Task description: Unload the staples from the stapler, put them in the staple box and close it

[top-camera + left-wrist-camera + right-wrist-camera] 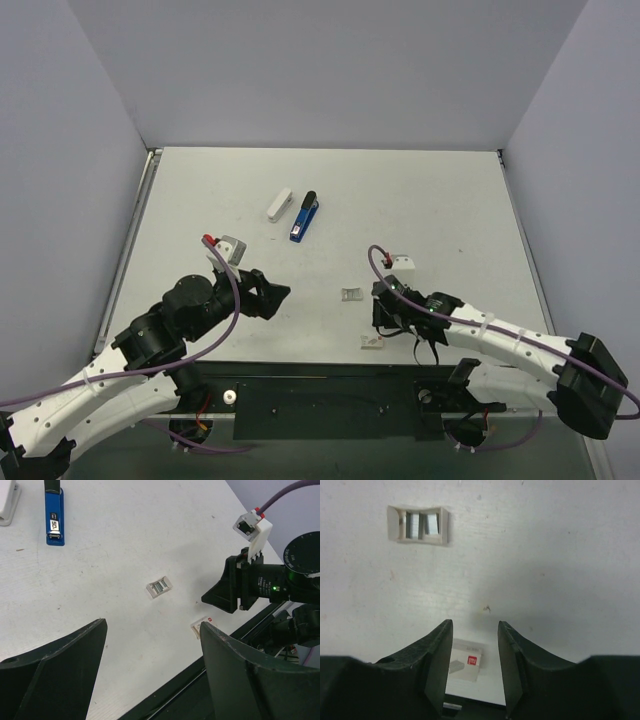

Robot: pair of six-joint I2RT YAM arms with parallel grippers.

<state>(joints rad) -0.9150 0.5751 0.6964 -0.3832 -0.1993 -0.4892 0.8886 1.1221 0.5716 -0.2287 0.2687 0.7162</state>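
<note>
A blue stapler [304, 218] and a white stapler [281, 205] lie side by side at mid-table; both also show in the left wrist view, the blue one [54, 517] and the white one [7, 500]. Short silvery staples [431, 524] sit in a small open cardboard tray [394, 525], which also shows from above [351, 294]. My left gripper [278, 298] is open and empty, left of the tray. My right gripper [382, 318] is open and empty, hovering over a small staple box [465, 665] near the front edge.
The staple box also shows from above [372, 342] and in the left wrist view [202, 627], close to the table's front edge. The tray shows in the left wrist view [159, 587]. Grey walls enclose the table on three sides.
</note>
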